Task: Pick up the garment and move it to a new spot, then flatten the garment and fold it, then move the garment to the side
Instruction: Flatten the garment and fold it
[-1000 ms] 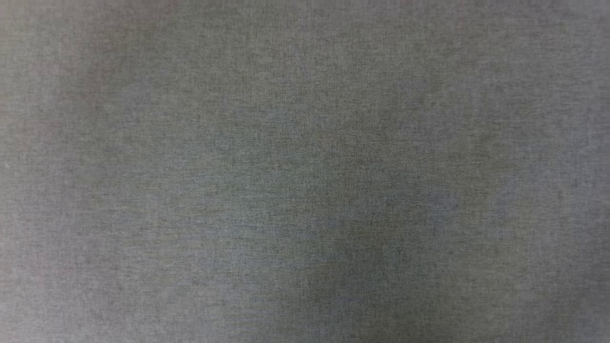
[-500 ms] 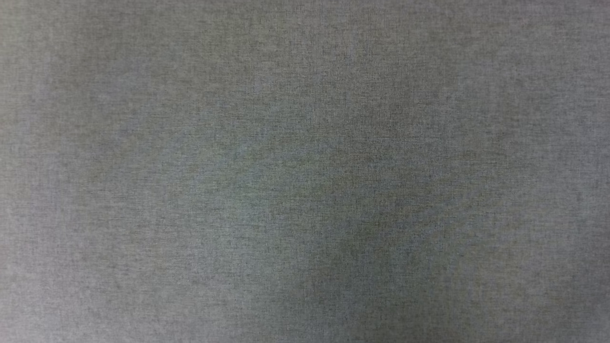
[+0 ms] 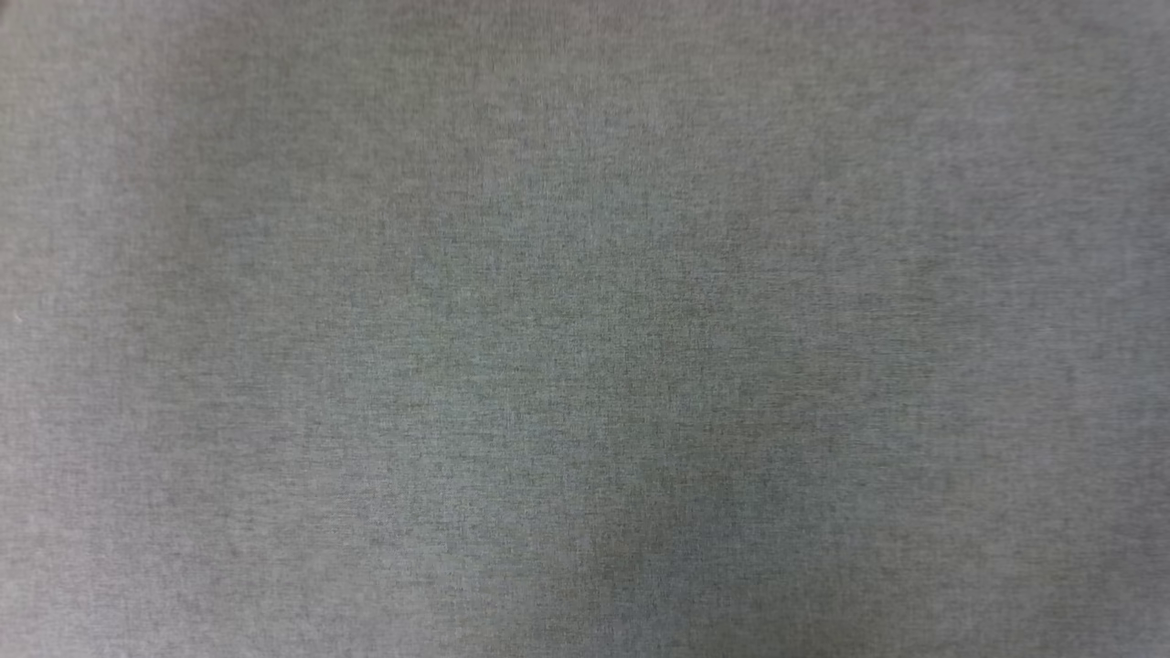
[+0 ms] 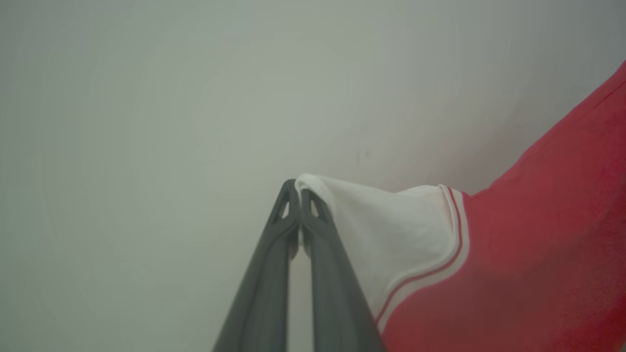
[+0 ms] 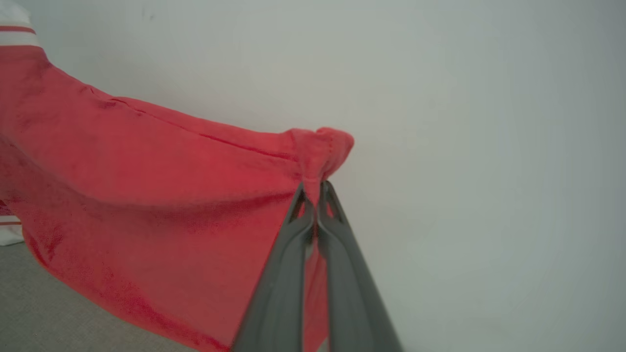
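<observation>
No legible text, number, label or sign: the garment point(image 5: 146, 195) in the fingers point(image 5: 342, 274) shows plain fabric.

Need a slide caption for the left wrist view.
The left gripper, shut, pinches the tip of the garment's white sleeve, red body trailing to the view's right.

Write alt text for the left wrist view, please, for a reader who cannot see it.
The left gripper, shut, pinches the edge of the white sleeve of the red garment, which stretches to the right before a pale plain background.
</observation>
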### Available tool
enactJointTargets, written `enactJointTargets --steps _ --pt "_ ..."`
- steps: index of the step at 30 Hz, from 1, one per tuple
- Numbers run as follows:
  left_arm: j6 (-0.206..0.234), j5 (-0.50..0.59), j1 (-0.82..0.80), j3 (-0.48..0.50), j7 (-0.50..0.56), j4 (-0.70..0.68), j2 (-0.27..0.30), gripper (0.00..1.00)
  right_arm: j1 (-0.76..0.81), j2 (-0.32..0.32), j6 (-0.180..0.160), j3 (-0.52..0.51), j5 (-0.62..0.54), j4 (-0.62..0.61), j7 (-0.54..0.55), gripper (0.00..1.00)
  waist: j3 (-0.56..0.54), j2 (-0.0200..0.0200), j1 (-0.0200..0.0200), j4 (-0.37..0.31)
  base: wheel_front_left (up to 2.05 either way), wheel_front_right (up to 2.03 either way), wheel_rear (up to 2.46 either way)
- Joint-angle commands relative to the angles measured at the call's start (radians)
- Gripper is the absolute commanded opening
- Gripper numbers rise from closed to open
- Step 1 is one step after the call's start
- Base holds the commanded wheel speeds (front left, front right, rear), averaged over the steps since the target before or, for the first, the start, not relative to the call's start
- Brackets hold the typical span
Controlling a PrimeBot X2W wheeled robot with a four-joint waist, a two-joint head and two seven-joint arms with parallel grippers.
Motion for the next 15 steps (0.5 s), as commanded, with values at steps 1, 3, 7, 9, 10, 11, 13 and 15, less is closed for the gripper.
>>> enactJointTargets --steps 1,3,7,9,10,11,13,15 --pt "0.005 -0.009 0.068 0.007 -0.006 -0.017 0.010 0.00 0.058 0.005 -0.001 0.016 0.019 -0.012 -0.017 0.00 -0.027 0.0000 -0.0001 -0.006 0.00 0.00 0.00" --pt "0.015 -0.023 0.154 0.020 -0.007 -0.051 0.015 0.00 0.131 0.005 -0.001 0.040 0.039 -0.026 -0.033 0.00 -0.049 0.0000 -0.0001 -0.010 0.00 0.00 0.00" --pt "0.036 -0.039 0.357 0.042 -0.007 -0.141 0.035 0.00 0.282 -0.012 -0.001 0.079 0.079 -0.073 -0.058 0.00 -0.099 0.0000 -0.0001 -0.013 0.00 0.00 0.00" --pt "0.054 -0.047 0.462 0.052 -0.007 -0.190 0.043 0.00 0.359 -0.024 -0.001 0.097 0.093 -0.101 -0.061 0.00 -0.125 0.0000 -0.0001 -0.011 0.00 0.00 0.00" --pt "0.061 -0.051 0.521 0.049 -0.007 -0.214 0.049 0.00 0.399 -0.030 -0.001 0.102 0.103 -0.116 -0.064 0.00 -0.138 0.0000 -0.0001 -0.012 0.00 0.00 0.00" --pt "0.074 -0.057 0.574 0.056 -0.007 -0.239 0.056 0.00 0.437 -0.037 -0.001 0.108 0.110 -0.130 -0.066 0.00 -0.151 0.0000 -0.0001 -0.013 0.00 0.00 0.00" --pt "0.083 -0.063 0.677 0.051 -0.007 -0.285 0.073 0.00 0.516 -0.054 -0.001 0.119 0.125 -0.157 -0.065 0.00 -0.177 0.0000 -0.0001 -0.010 0.00 0.00 0.00" --pt "0.093 -0.073 0.773 0.047 -0.007 -0.329 0.087 0.00 0.591 -0.074 -0.001 0.129 0.140 -0.187 -0.063 0.00 -0.203 0.0000 -0.0001 -0.006 0.00 0.00 0.00"
